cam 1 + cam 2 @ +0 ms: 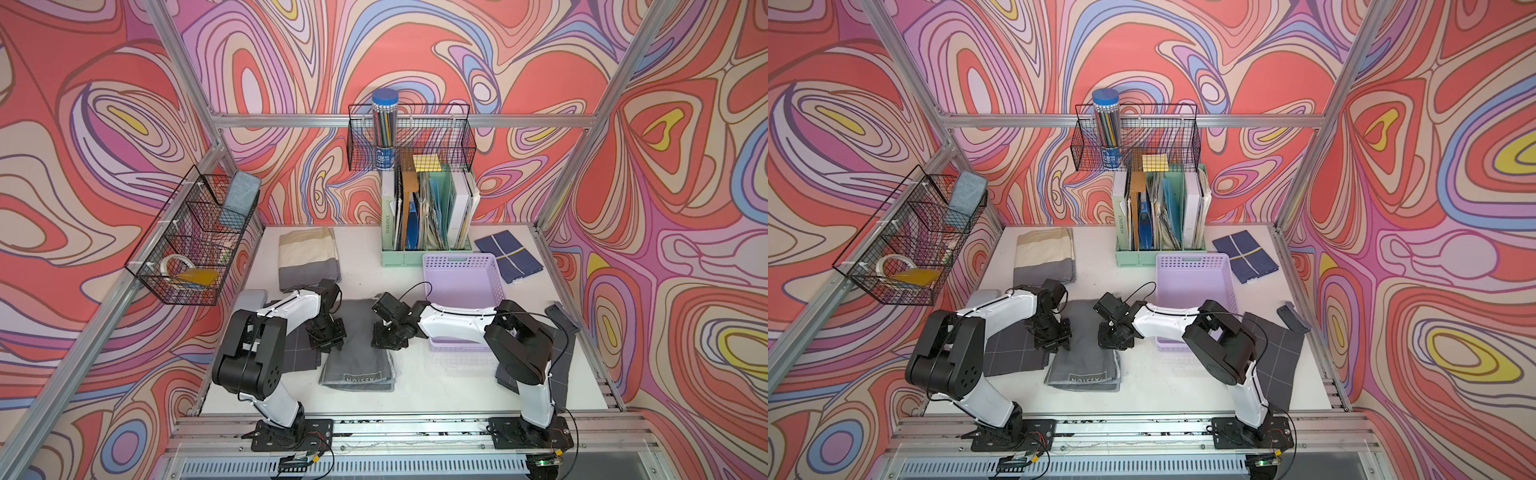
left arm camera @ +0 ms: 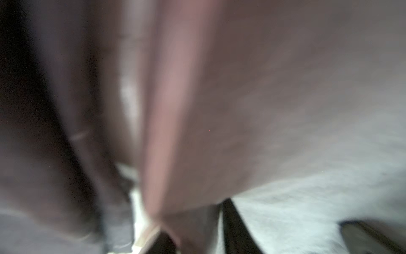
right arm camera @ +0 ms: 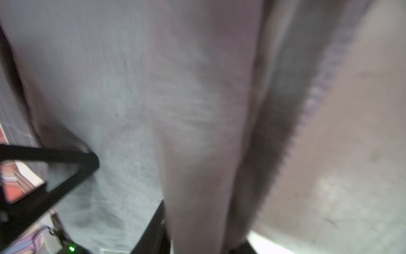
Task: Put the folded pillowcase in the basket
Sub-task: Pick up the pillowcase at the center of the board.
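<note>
Well, both arms are bent in over the pillowcase (image 1: pixel 357 359), a grey cloth folded into a long rectangle that lies flat on the white table (image 1: pixel 440 374) just below the middle of both top views, its printed label toward the lower edge. The left gripper (image 1: pixel 330 336) is down on the cloth's left edge and the right gripper (image 1: pixel 385 338) on its right edge, facing each other across it. Both wrist views are badly blurred. In the left one a raised ridge of cloth runs down between the dark fingers (image 2: pixel 234 224), so that claw looks clenched on the pillowcase. The right wrist view shows the same: a fold of grey cloth (image 3: pixel 197 154) squeezed between its fingers (image 3: pixel 153 231), grasping the edge. The pillowcase is not in the basket (image 1: pixel 459 260). That shallow lilac tray with perforated walls sits right of centre, just beside the cloth's right edge, with the right arm's white forearm crossing over its near rim. Behind the basket, in the upper middle, stands a mint-green file holder (image 1: pixel 415 254) stuffed with papers. A folded beige-and-grey striped cloth (image 1: pixel 307 257) lies to the upper left of the pillowcase, apart from it. A dark blue cloth (image 1: pixel 509 257) lies to the right of the basket's far end. A dark gridded cloth (image 1: pixel 301 353) lies under the left arm, touching the pillowcase's left side.
</note>
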You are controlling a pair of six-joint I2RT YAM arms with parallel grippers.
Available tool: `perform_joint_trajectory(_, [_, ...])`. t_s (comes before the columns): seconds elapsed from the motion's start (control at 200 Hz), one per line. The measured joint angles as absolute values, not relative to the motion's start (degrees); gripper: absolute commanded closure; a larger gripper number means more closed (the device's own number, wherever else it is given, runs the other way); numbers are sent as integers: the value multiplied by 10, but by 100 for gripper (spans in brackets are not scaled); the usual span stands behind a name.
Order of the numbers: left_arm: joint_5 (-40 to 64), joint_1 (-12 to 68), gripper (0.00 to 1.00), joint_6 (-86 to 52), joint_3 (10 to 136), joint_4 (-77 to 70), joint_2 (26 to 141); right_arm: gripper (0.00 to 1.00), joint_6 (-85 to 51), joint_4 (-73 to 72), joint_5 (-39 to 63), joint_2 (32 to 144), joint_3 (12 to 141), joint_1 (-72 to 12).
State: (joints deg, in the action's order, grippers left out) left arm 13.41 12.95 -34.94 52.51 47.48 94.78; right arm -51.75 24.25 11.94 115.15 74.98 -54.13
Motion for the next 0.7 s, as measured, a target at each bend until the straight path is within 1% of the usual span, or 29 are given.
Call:
perform_joint_trajectory(0.07, [139,136,100,-350,530,474,952,100,-514,233,127,1157,749,-542])
perform_joint_trajectory(0.245, [129,149,100,-355,533,476,947,100,-505,234,121,1156,750,-544])
perform_joint_trajectory(0.375, [122,169,100,-358,546,489,929,100,-491,254,86,1148,752,-548])
perform_joint_trajectory(0.446, [119,186,100,-359,577,506,914,100,-481,284,58,1141,759,-549])
perform_joint_trajectory(0.556, [112,220,100,-358,662,534,885,100,-464,328,9,1115,777,-547])
perform_joint_trajectory(0.701, [104,251,100,-356,767,569,870,100,-441,364,-40,1031,782,-526])
